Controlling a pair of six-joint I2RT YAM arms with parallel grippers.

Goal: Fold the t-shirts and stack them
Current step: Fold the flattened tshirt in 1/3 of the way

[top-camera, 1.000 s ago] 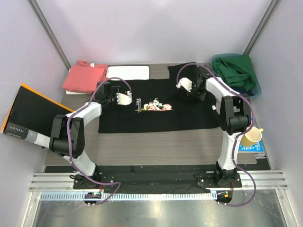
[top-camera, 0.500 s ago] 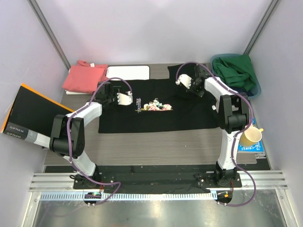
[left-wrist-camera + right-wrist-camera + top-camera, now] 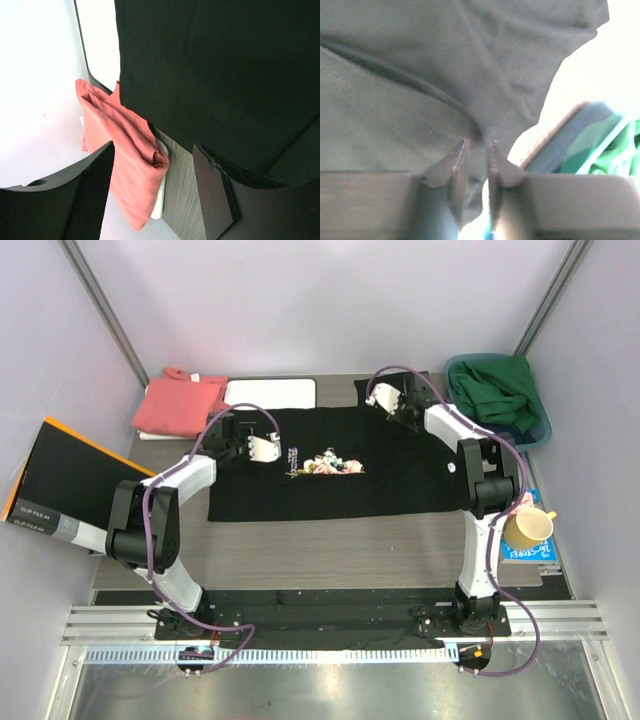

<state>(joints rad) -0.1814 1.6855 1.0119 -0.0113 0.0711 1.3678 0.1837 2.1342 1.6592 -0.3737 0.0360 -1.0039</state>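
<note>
Cloth of the black tee (image 3: 330, 485) lies spread flat mid-table, flower print (image 3: 333, 464) up, set for folding; near its far right corner the slightly open fingers of the right gripper (image 3: 476, 150) hover empty just over the cloth, seemingly to carry it over; the left gripper (image 3: 155, 185) hovers spread at the far left edge; the folded pink tee (image 3: 180, 403) waits at the far left corner, base for stacking.

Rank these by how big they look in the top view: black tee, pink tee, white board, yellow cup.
1. black tee
2. pink tee
3. white board, judged by its visible part
4. yellow cup
</note>
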